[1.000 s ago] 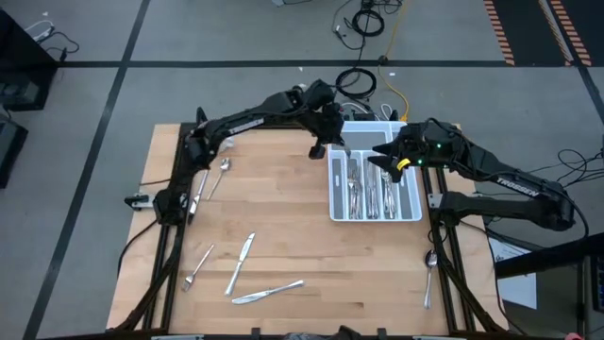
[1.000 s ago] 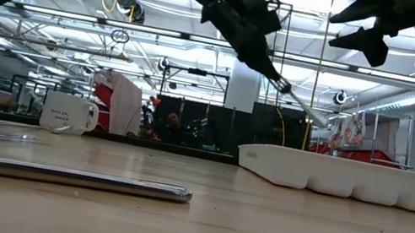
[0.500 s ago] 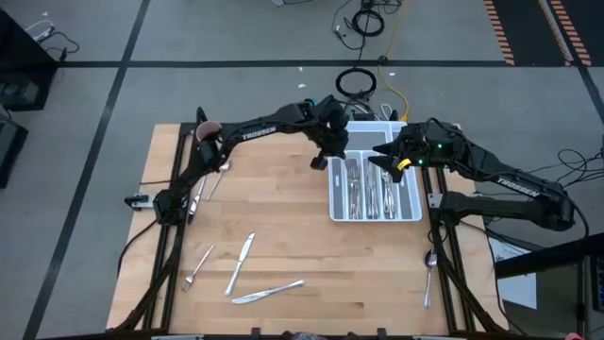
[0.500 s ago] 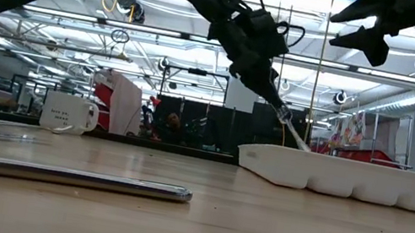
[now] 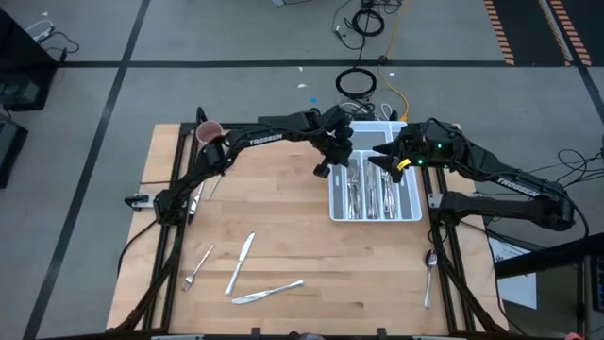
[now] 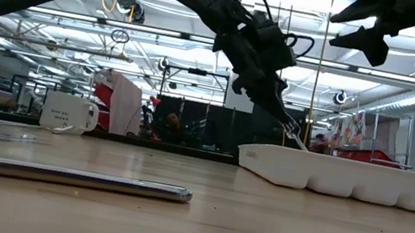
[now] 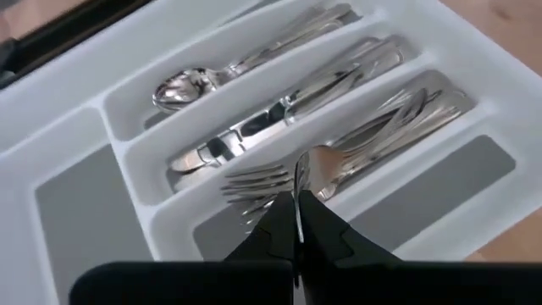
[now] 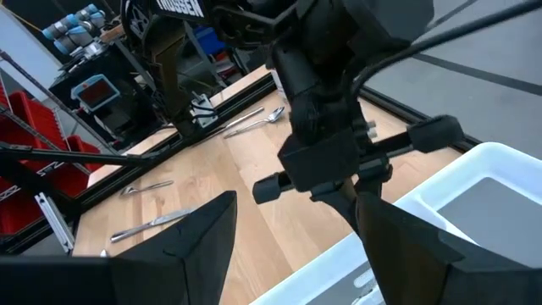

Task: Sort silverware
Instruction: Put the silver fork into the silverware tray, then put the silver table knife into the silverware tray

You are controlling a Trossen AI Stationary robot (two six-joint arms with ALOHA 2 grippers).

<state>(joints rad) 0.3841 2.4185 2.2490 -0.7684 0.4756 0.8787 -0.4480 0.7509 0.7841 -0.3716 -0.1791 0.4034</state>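
- Lying loose on the bench (image 5: 283, 227) are a fork (image 5: 197, 267), a knife (image 5: 241, 263) and a second knife (image 5: 268, 292) toward the front-left corner, all well apart from both hands; more pieces sit by the left edge near the mug (image 5: 209, 131), partly under the left arm.
- Reaching across to the tray (image 5: 412, 210) at the back-right corner, the left hand (image 7: 296, 222) is clenched on a held fork (image 7: 292, 176), tines pointing forward over the tray's leftmost full slot.
- That slot already holds forks, and though their long axis runs across the held one's, I judge a short drop would seat it.
- Room is tight: the slot walls flank the tines on both sides.
- Spoons (image 7: 246, 68) and knives (image 7: 279, 114) fill the neighbouring slots.
- Hovering above the tray's back-right part, the right hand (image 5: 389, 159) is part open and empty.
- One spoon (image 5: 429, 274) lies by the bench's right edge, nearer the right arm.
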